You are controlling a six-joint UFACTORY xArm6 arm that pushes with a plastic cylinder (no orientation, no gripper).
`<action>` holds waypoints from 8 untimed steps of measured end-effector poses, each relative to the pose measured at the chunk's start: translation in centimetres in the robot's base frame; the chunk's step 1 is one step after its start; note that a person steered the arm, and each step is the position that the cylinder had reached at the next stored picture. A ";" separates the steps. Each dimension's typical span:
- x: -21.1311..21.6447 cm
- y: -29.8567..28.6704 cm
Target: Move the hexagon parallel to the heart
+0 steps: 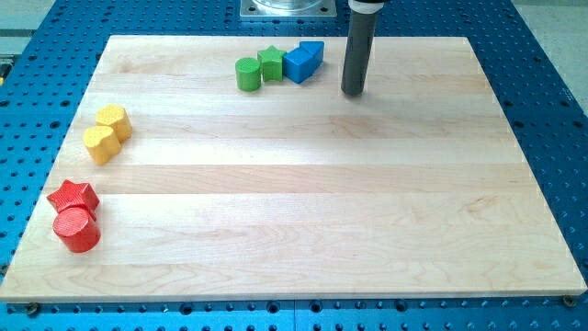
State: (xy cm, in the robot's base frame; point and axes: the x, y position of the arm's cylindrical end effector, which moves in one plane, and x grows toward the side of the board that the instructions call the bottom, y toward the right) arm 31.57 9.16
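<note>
A pale wooden board lies on a blue perforated table. My tip rests on the board at the far side, just right of a row of four blocks, touching none and pushing nothing; a plain rod, it has nothing to open or close. The two yellow blocks sit together near the left edge: the one farther back looks like the yellow hexagon, the nearer the yellow heart, though their shapes are hard to separate at this size. The task appears not yet begun, as the tip stands well apart from both. Left to do: cross the board and push the hexagon into line. The green cylinder, green block and blue blocks lie between tip and target; the red star and red cylinder sit near the heart.
</note>
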 end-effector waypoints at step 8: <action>6.3 -29.9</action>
State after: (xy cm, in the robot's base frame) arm 37.89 -20.72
